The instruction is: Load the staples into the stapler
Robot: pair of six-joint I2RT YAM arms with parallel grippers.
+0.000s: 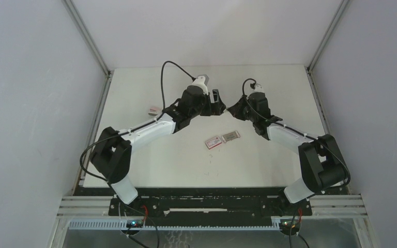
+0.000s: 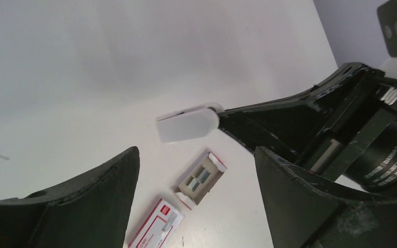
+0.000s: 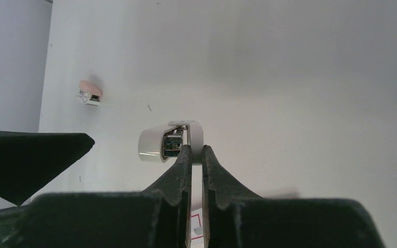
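Note:
My right gripper (image 3: 196, 150) is shut on a small white stapler (image 3: 166, 142), which it holds up off the table. The left wrist view shows the same stapler (image 2: 187, 123) sticking out from the right gripper's black fingertips. My left gripper (image 2: 196, 152) is open wide with nothing between its fingers, just left of the stapler and facing it (image 1: 218, 98). Below, silvery staples (image 2: 200, 179) lie in a grey tray (image 2: 187, 187) on the table. The tray is pulled out of its red-and-white box sleeve (image 2: 156, 230), which lies beside it (image 1: 213, 142).
A small pink-and-white object (image 1: 155, 110) lies on the table to the left, behind the left arm, and also shows in the right wrist view (image 3: 90, 92). Grey walls close the white table (image 1: 196, 165) in on both sides and at the back.

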